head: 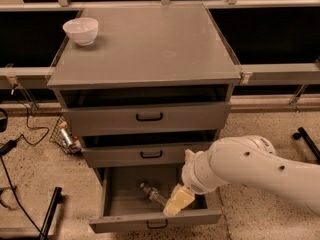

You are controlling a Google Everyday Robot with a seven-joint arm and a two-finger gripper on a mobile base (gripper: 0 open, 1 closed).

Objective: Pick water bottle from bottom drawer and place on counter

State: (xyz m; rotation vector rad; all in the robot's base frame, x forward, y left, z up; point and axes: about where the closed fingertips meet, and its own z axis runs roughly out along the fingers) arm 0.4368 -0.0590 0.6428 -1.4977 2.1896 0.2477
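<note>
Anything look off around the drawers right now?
Nothing wrong. The bottle lies on its side, diagonally, in the open bottom drawer; the gripper hangs just right of it. Bowl sits upright on the counter.

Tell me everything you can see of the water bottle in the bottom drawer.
The small clear crinkled plastic water bottle lies on its side on the floor of the open grey metal bottom drawer. It slants from its pale cap at the back left toward the front right. A dark band shows around its body. The robot's cream-coloured hand hangs inside the drawer right at the bottle's front-right end. Whether the two touch cannot be told.
</note>
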